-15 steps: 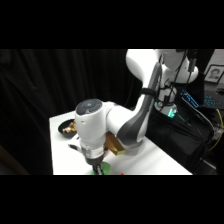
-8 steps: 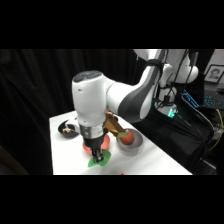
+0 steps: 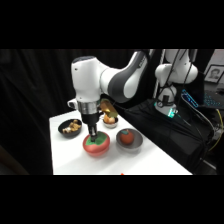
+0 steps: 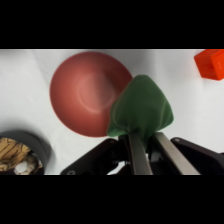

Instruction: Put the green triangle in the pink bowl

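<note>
Lifted up and back from the white table's near edge, the gripper (image 3: 94,135) now hangs over the pink bowl (image 4: 89,93), its fingers (image 4: 136,152) pinching the green triangle (image 4: 141,107) above the bowl's right rim.

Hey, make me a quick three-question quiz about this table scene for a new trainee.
1. True or false: the green triangle already lies loose inside the pink bowl.
2. What holds the triangle? A) end effector B) a hand C) nothing
3. Fill in: the bowl beside the pink one with tan food is ____.

Key: 1 false, it is held above the bowl; 2 A; 3 black.
</note>
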Controlling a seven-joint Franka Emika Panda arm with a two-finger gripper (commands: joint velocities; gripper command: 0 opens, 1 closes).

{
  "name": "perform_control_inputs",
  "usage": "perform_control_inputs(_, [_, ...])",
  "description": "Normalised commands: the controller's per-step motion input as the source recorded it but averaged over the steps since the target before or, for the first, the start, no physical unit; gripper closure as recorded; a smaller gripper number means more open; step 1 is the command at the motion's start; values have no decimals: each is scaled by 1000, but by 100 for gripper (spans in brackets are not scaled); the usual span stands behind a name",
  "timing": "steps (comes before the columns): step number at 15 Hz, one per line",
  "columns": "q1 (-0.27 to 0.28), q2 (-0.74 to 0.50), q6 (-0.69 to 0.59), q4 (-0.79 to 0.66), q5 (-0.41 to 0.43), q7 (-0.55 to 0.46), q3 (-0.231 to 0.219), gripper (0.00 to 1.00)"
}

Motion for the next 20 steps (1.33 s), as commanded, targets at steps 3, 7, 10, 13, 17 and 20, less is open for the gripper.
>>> perform_control_inputs(3, [-165,-119,142,-198,176,-228,15,95])
perform_control_inputs(7, [-116,36,174,-71,179,-194,12,95])
perform_control_inputs(10, [-77,105,180,1,193,-175,31,95])
perform_control_inputs(13, [-53,98,197,17,163,-162,36,60])
perform_control_inputs(17, [-50,59,196,20,143,-167,34,29])
perform_control_inputs(20, [-34,17,116,15,113,-143,17,4])
